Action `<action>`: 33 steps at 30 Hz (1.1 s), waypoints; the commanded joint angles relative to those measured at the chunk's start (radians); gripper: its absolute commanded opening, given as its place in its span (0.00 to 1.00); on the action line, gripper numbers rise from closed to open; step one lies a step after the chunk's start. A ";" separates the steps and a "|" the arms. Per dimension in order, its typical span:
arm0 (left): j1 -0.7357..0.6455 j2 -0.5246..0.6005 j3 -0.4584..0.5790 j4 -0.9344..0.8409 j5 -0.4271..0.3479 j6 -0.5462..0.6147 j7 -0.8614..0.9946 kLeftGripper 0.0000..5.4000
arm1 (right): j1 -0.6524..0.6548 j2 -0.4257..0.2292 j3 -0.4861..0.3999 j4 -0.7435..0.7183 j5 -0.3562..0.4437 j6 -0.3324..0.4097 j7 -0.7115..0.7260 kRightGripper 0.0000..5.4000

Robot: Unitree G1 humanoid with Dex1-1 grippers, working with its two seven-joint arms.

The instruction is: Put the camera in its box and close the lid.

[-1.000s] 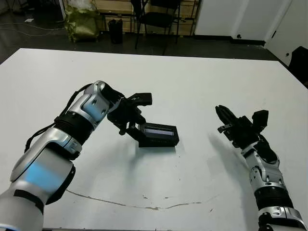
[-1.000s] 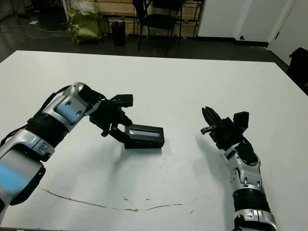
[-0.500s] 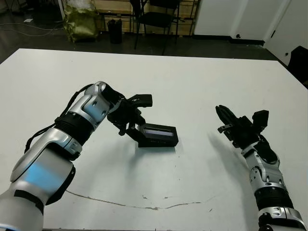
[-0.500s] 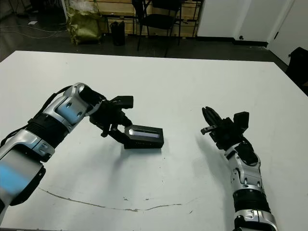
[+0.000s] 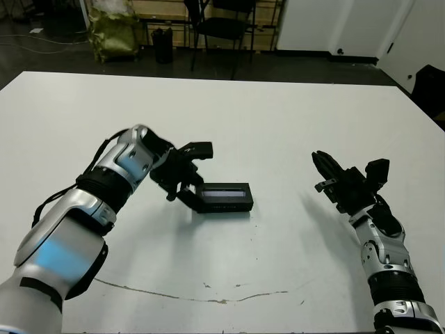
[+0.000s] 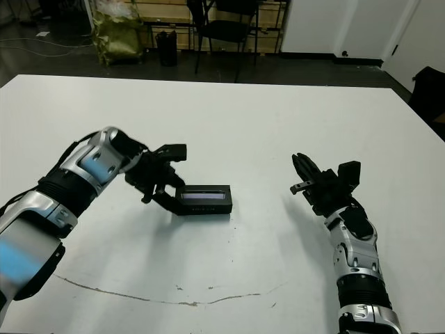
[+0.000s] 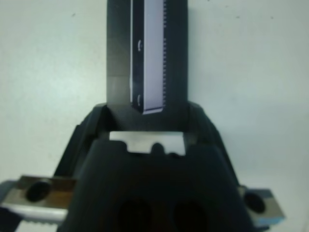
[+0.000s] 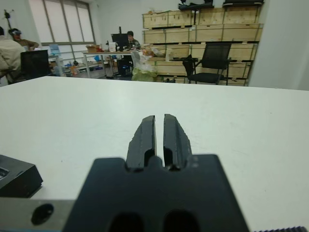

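Observation:
A flat black lid [image 5: 224,194] with a long pale grey-blue panel faces up near the table's middle, lying level over a black box body [image 6: 201,207]. The white lining does not show, and the camera is hidden. My left gripper [image 5: 183,188] is shut on the lid's left end; in the left wrist view the panel [image 7: 148,58] runs away from between my fingers [image 7: 96,126]. My right gripper [image 5: 318,161] hovers above the table to the right, well apart from the box, shut on nothing. The right wrist view catches one black corner of the box [image 8: 15,179].
A thin crack [image 5: 208,289] runs across the white table [image 5: 278,125] near its front edge. Beyond the far edge stand a black chair [image 5: 215,24] and a green bag [image 5: 115,31]. People sit at desks [image 8: 14,48] in the room behind.
The lid and box, tilted up at my left gripper's end before, now lie level on the table, a little further left. My right arm has not moved.

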 commanded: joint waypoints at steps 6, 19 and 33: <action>0.110 0.072 0.002 -0.005 0.052 -0.114 0.055 0.55 | 0.022 -0.004 0.000 -0.020 0.000 0.034 -0.010 0.00; 0.198 0.161 0.044 -0.138 0.039 -0.159 0.099 1.00 | 0.035 -0.006 0.011 -0.071 -0.016 0.069 -0.038 0.00; 0.421 0.064 0.664 -0.549 -0.467 0.208 0.485 1.00 | 0.086 0.039 0.037 -0.255 -0.021 0.159 -0.131 0.00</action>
